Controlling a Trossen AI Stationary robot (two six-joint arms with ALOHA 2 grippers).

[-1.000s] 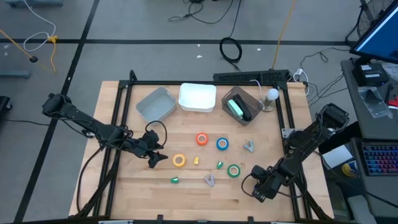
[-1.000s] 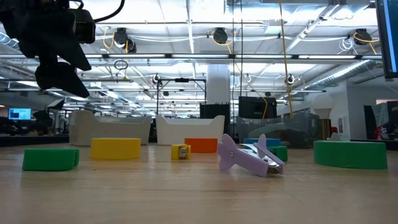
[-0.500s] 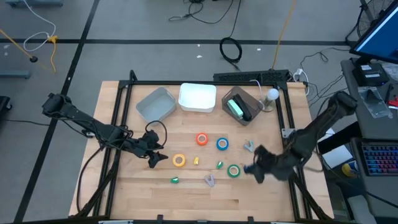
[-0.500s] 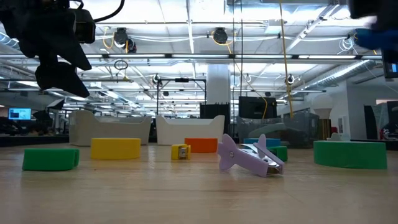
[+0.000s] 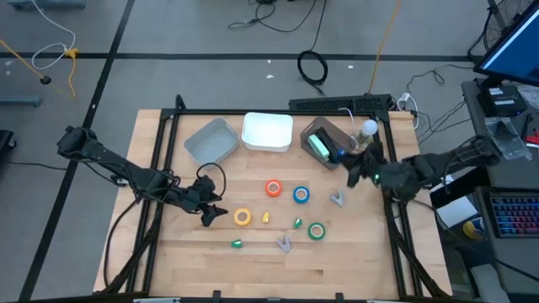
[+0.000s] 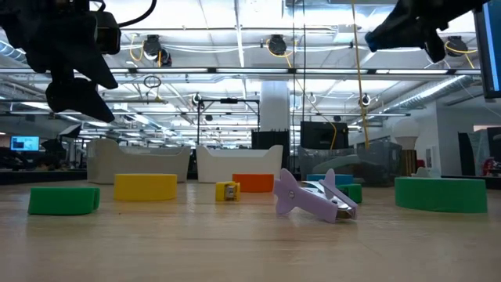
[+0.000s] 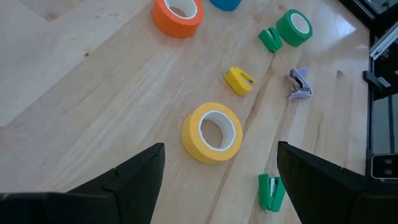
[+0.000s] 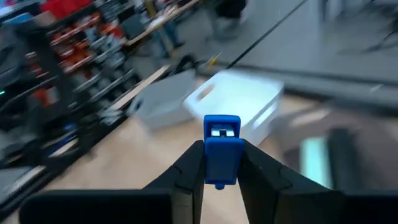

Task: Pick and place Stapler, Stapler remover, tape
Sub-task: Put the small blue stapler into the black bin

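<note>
Four tape rolls lie flat on the table: red-orange [image 5: 274, 188], blue [image 5: 301, 195], yellow [image 5: 242, 217] and green [image 5: 316, 231]. A purple stapler remover [image 5: 285, 244] rests near them, seen close in the low view [image 6: 313, 200]. A green stapler [image 5: 320, 145] lies in the grey bin [image 5: 313, 128]. My left gripper [image 5: 206, 210] hovers open above the table beside the yellow tape [image 7: 212, 132]. My right gripper [image 5: 347, 160] is raised beside the grey bin, shut on a small blue stapler [image 8: 222, 146]. My right gripper pinches the small blue stapler between its two fingers [image 8: 186, 171], one on each side of its body [image 8: 222, 163]. The stapler's end sticks out ahead of the fingertips. The fingers come from the table's right side. The stapler is lifted clear of the table.
A grey-blue bin [image 5: 211, 140] and a white bin [image 5: 268, 132] stand along the far edge, left of the grey bin. Small yellow [image 5: 265, 218] and green [image 5: 298, 222] pieces, another green one [image 5: 237, 244] and a grey remover [image 5: 337, 199] lie among the rolls.
My right arm has swung from the table's near right corner up and toward the far edge, carrying the blue stapler to beside the grey bin. The left arm has kept still.
</note>
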